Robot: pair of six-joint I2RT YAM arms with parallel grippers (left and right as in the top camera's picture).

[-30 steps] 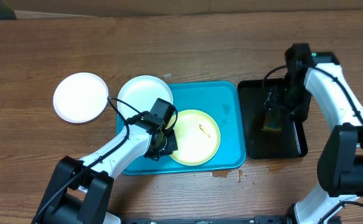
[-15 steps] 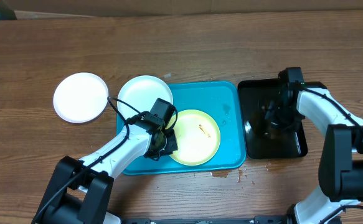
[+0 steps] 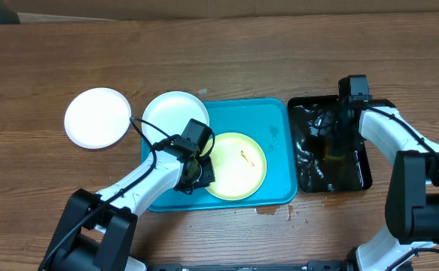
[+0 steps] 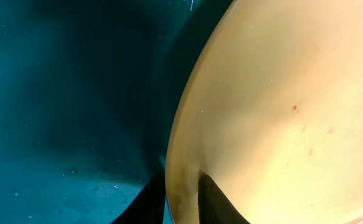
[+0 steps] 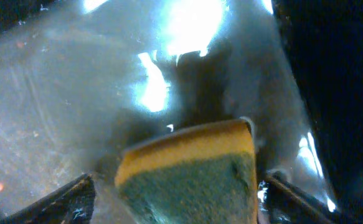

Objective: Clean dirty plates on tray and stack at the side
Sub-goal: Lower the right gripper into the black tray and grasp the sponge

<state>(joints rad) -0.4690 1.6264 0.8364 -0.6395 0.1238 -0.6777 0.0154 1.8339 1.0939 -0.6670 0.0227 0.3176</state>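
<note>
A pale yellow plate (image 3: 238, 165) with a small brown smear lies in the turquoise tray (image 3: 272, 120). My left gripper (image 3: 202, 172) is shut on its left rim, and the left wrist view shows the plate (image 4: 281, 112) pinched between the two dark fingers of the left gripper (image 4: 182, 179). One white plate (image 3: 174, 113) overlaps the tray's back left corner. Another white plate (image 3: 97, 117) lies on the table to the left. My right gripper (image 3: 330, 134) hangs low over the black tray (image 3: 358, 177). In its wrist view the right gripper (image 5: 178, 190) is open, straddling a yellow and green sponge (image 5: 187, 165) with a gap on each side.
The black tray holds shiny, rippling water (image 5: 56, 93). A few wet spots (image 3: 272, 211) mark the wood in front of the turquoise tray. The table's back edge runs along the top of the overhead view.
My right gripper came down into the black tray, shifted toward the back and opened around the sponge; the water now ripples. The left arm and the plates have not moved.
</note>
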